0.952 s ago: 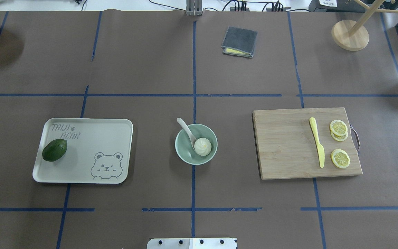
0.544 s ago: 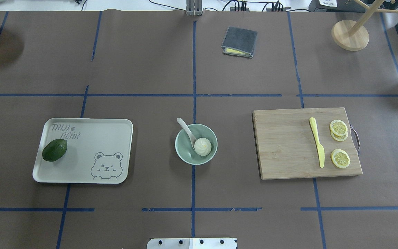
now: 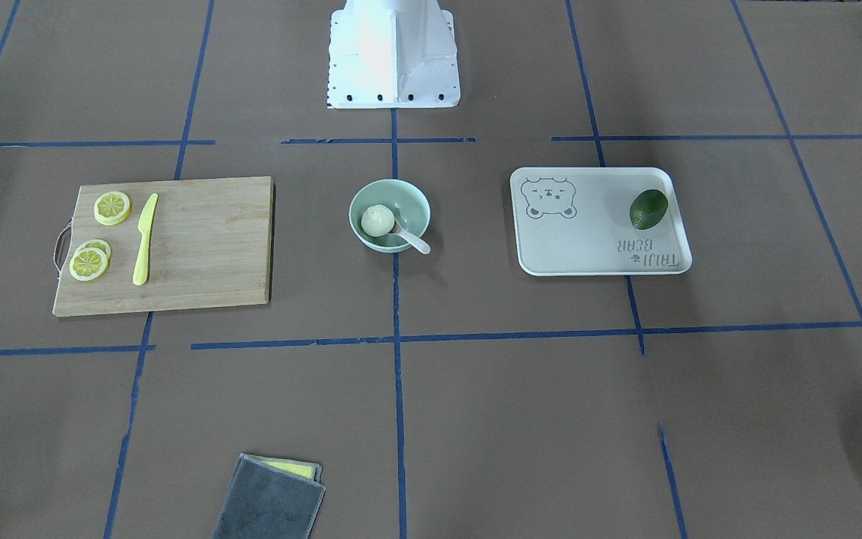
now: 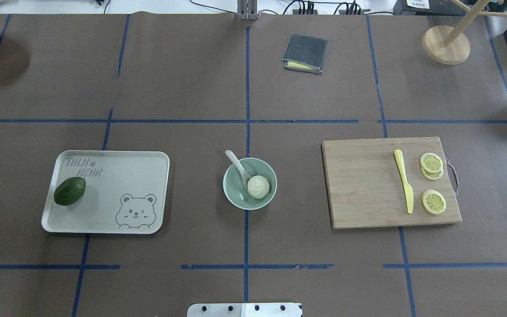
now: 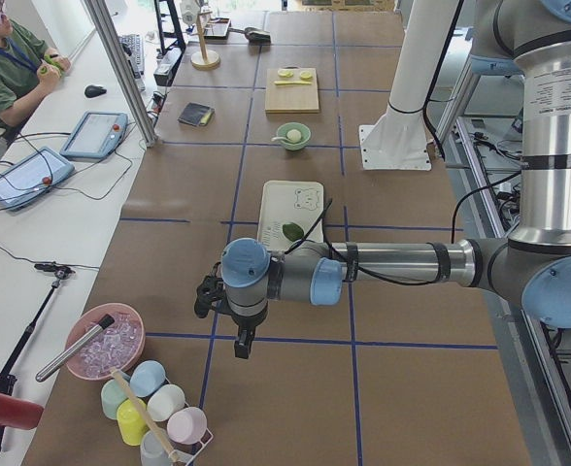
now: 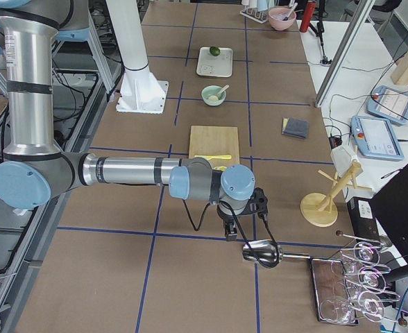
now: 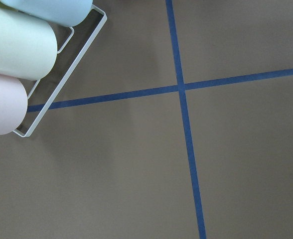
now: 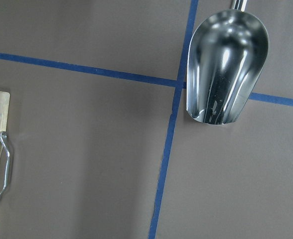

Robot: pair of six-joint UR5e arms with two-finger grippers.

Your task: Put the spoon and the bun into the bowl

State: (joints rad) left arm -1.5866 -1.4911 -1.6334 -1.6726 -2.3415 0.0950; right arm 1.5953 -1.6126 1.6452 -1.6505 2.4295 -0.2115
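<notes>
Mint-green round bowl (image 4: 235, 196), one, at the table's centre holds one white pleated steamed bun (image 4: 258, 186) and one off-white soup spoon (image 4: 237, 165), whose handle leans over the rim. Nearby lie one wooden cutting board (image 4: 363, 185) bearing one yellow plastic knife (image 4: 404, 180) and three lemon slices (image 4: 433, 201), and one pale tray (image 4: 126, 185) with one green avocado (image 4: 69, 191). The left gripper (image 5: 241, 344) and the right gripper (image 6: 229, 232) hang well apart from the bowl; I cannot tell how either grip stands.

Bun (image 4: 258, 186) and spoon (image 4: 236, 164) in bowl (image 4: 231, 197), between tray (image 4: 121, 185) and cutting board (image 4: 363, 185)

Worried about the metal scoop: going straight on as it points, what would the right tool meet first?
Likely the bare table, beside the blue tape; the scoop lies off to one side, though depth is unclear.
</notes>
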